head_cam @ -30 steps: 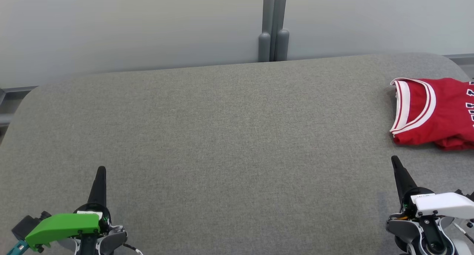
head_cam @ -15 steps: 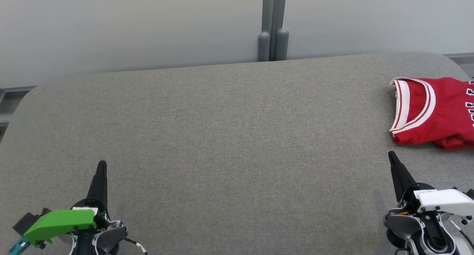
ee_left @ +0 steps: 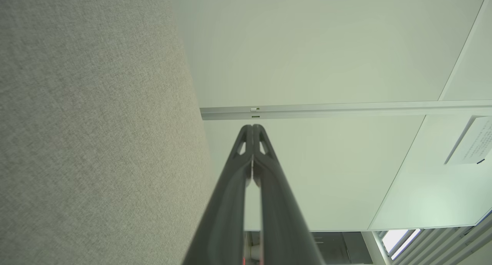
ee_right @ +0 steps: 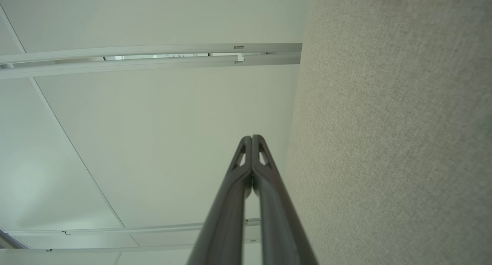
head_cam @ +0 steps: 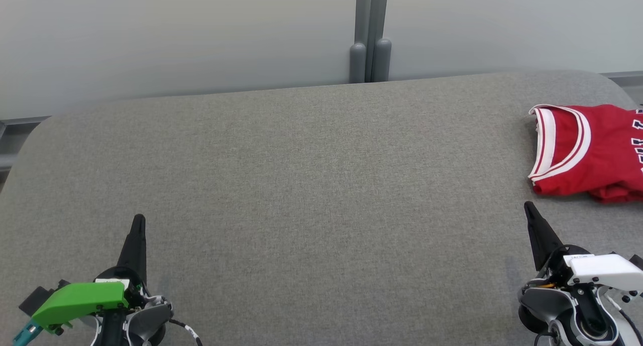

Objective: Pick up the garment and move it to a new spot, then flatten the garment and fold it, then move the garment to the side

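A folded red jersey [head_cam: 590, 152] with white trim and dark lettering lies at the far right of the grey table [head_cam: 311, 185], partly cut off by the head view's right edge. My right gripper [head_cam: 528, 208] hovers just in front of it, a short gap apart, shut and holding nothing. Low at the left, far from the jersey, my left gripper [head_cam: 139, 220] is shut and holding nothing as well. In the left wrist view the dark fingers [ee_left: 252, 129] meet at the tips; the right wrist view shows its fingers [ee_right: 251, 138] pressed together likewise.
A pale wall with a grey post [head_cam: 370, 34] runs behind the table's far edge. The table's rounded corners show at far left and far right. Broad bare grey fabric lies between the two grippers.
Both grippers have edged a little forward over the table, fingertips higher in the head view. The jersey lies as before.
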Robot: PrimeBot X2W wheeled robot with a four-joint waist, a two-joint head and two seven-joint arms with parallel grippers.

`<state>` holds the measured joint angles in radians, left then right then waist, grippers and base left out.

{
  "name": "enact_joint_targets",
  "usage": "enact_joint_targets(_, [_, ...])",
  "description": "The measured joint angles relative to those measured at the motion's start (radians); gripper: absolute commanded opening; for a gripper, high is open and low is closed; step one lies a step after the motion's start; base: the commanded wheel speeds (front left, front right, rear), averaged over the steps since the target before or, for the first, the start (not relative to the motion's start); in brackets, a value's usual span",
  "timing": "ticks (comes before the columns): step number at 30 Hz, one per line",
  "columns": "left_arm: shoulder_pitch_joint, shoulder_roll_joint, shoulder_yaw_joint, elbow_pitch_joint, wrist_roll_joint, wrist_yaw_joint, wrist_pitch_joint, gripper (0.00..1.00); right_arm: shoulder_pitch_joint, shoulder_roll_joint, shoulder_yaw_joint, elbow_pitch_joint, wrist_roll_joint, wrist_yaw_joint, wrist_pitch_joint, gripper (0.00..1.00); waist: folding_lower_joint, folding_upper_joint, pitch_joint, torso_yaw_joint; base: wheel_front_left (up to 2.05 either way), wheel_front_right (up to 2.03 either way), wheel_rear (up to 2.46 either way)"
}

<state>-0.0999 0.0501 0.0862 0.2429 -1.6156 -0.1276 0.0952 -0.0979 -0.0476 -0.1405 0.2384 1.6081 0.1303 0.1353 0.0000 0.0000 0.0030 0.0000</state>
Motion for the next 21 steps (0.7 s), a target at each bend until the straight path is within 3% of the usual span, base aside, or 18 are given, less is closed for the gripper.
enact_joint_targets(21, [-0.002,0.0,0.0,0.0,0.0,0.0,0.0,0.0,0.0,0.0,0.0,0.0,0.0,0.0,0.0,0.0,0.0,0.0,0.0,0.0,0.0,0.0,0.0])
